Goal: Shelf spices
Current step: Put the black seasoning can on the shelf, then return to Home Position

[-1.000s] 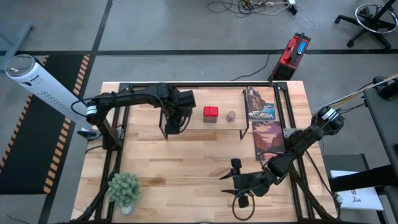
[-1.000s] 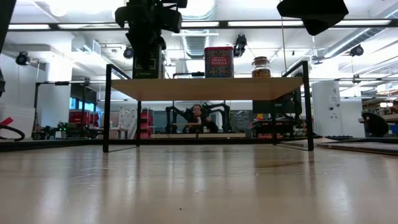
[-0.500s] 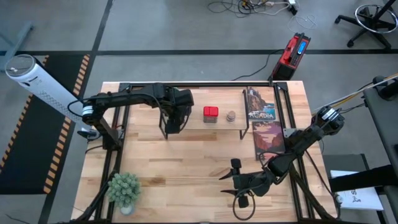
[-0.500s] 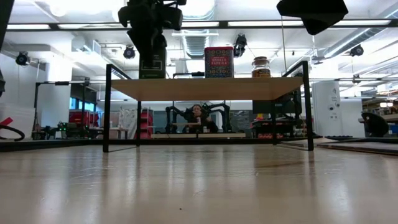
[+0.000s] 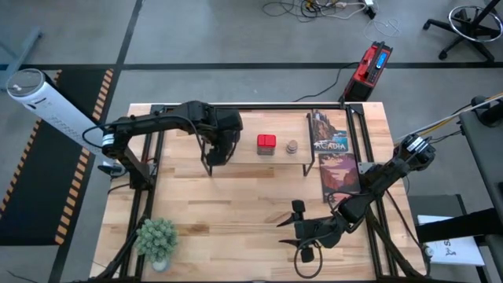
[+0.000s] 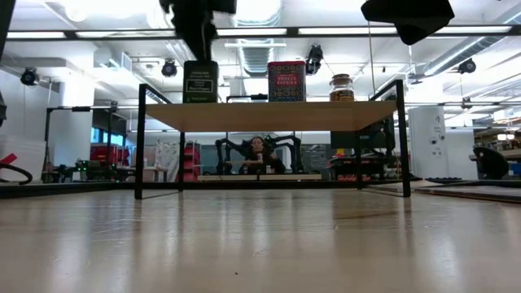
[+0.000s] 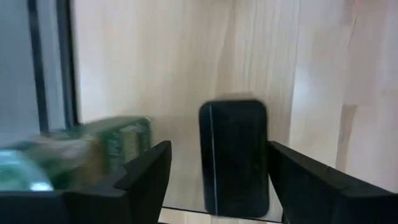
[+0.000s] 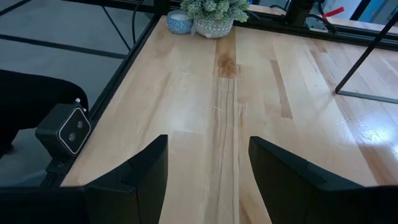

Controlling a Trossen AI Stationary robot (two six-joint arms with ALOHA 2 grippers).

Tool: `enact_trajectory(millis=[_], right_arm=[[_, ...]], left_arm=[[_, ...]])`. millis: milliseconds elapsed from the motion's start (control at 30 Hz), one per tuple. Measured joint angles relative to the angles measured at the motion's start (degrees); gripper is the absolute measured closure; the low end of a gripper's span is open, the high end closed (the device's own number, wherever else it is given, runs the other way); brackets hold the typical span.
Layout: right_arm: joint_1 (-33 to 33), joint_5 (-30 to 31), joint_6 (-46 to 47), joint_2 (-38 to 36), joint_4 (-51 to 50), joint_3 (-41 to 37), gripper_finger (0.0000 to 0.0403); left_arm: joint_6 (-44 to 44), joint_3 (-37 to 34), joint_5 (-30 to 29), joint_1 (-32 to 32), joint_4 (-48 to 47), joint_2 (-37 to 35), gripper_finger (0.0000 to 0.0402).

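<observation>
Counting from the left along the shelf point(image 6: 269, 115), I find three spice containers standing on the board in the low view: the dark square tin point(image 6: 200, 81), the red square tin point(image 6: 286, 80) and the round tan-brown jar point(image 6: 341, 87), each apart from its neighbour. My left gripper point(image 7: 217, 163) hangs just above the dark tin at the shelf's left end, jaws spread wide on either side of it and touching neither face, so I judge that tin set down. Beside it my left wrist view shows a blurred green-labelled container point(image 7: 115, 146), most likely the green-capped jar; it seems to stand upright, but whether it sits on the board I cannot tell. If it counts, all four spices are up and only tidying is left. Over on the right, my right gripper point(image 8: 205, 171) waits low over the bare table near its front edge, fingers wide and empty, with one potted plant point(image 8: 214, 14) at the far corner.
</observation>
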Motion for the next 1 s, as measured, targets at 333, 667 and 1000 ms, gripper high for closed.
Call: enact_trajectory(millis=[333, 667, 1000], right_arm=[[-0.02, -1.78, -4.00, -0.72, 2.48, -0.22, 0.0204], [0.00, -10.11, -13.82, -16.25, -3.32, -1.24, 0.0204], [-0.46, -17.30, -15.41, -39.61, -2.73, -15.70, 0.0204]], left_arm=[[-3.69, 16.89, -0.13, -5.88, -3.36, -0.09, 0.0160], [-14.28, 29.51, -3.68, -22.53, 3.74, -0.13, 0.0178], [-20.44, 26.88, -6.91, -37.60, 14.16, -0.11, 0.0206]])
